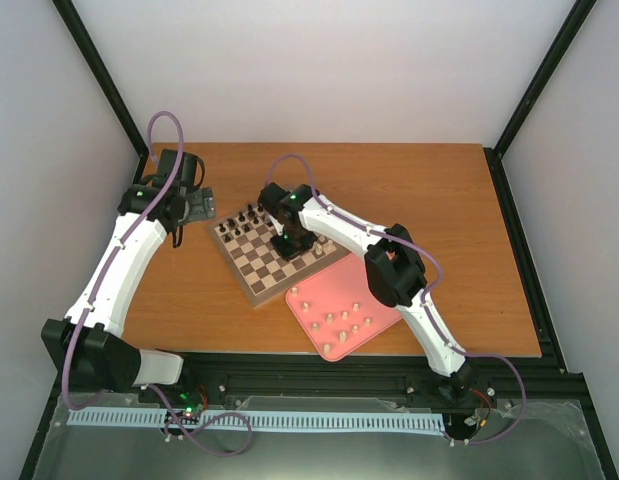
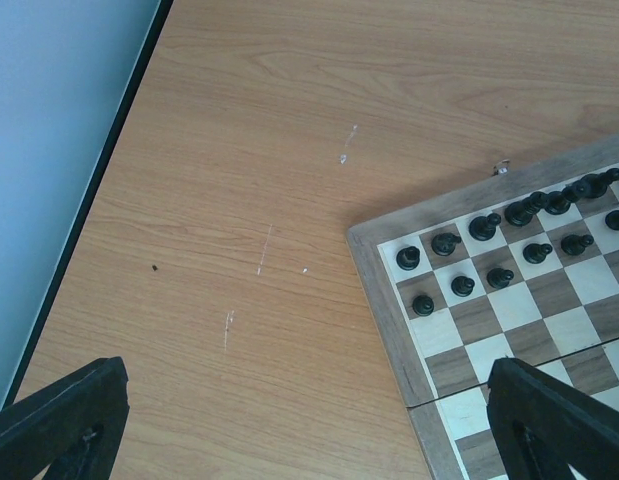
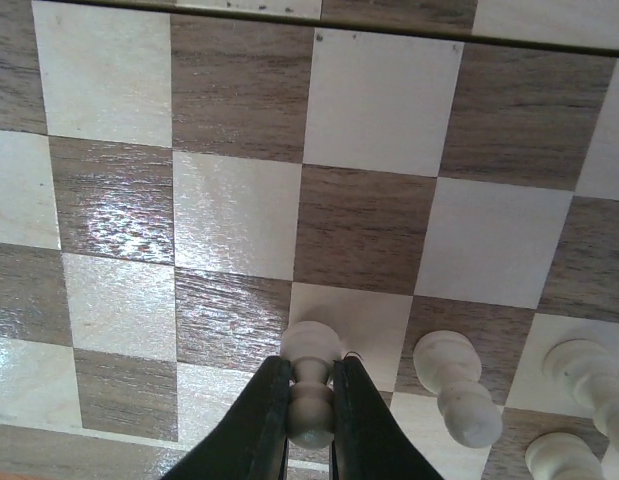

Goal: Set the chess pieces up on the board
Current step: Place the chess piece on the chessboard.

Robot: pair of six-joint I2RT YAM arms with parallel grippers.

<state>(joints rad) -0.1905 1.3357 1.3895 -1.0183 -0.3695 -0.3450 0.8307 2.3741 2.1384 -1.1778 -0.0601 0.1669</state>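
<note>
My right gripper is clamped at the neck of a pale pawn upright at the board. It looks light, hard and slick, so I judge that narrow neck the safest hold. Farther off, my left gripper hangs spread apart by the board's corner.

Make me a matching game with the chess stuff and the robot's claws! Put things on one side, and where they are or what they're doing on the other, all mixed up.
Things:
1. small black chess pieces
2. pink rounded plastic tray
3. right gripper
4. left gripper

Places or states:
A. open, over the bare wooden table
B. shut on a pale cream chess piece
C. standing in rows at one end of the checkered wooden board
D. lying beside the board, holding pale pieces

Pairs: 1-C, 2-D, 3-B, 4-A
</note>
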